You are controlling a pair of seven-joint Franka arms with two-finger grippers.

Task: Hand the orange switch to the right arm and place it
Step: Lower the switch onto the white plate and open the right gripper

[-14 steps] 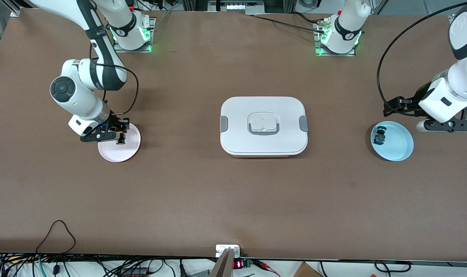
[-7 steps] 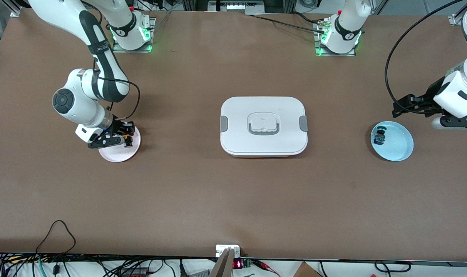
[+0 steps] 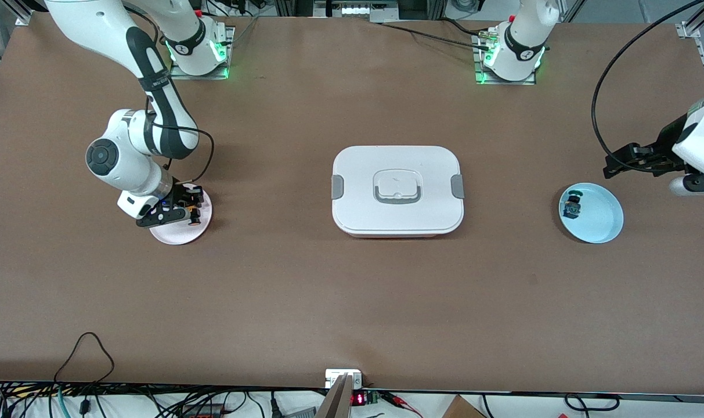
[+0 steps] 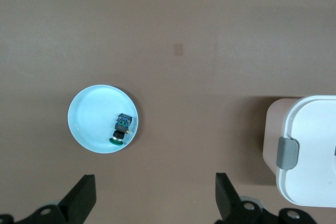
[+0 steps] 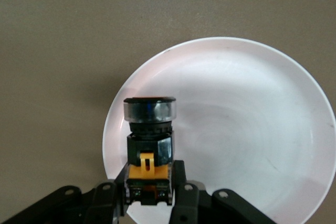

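White lidded box [image 3: 397, 190] at table centre; pale pink plate [image 3: 180, 231] toward the right arm's end; blue plate [image 3: 598, 223] holding a green-blue switch [image 3: 573, 206] toward the left arm's end.

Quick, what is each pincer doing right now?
Left pincer: open, empty, near the blue plate.
Right pincer: closed on the orange switch, over the pink plate.

A wide brown table [image 3: 352, 302] fills the room, evenly lit, with tangled black cables [image 3: 85, 400] along its 6 o'clock edge.
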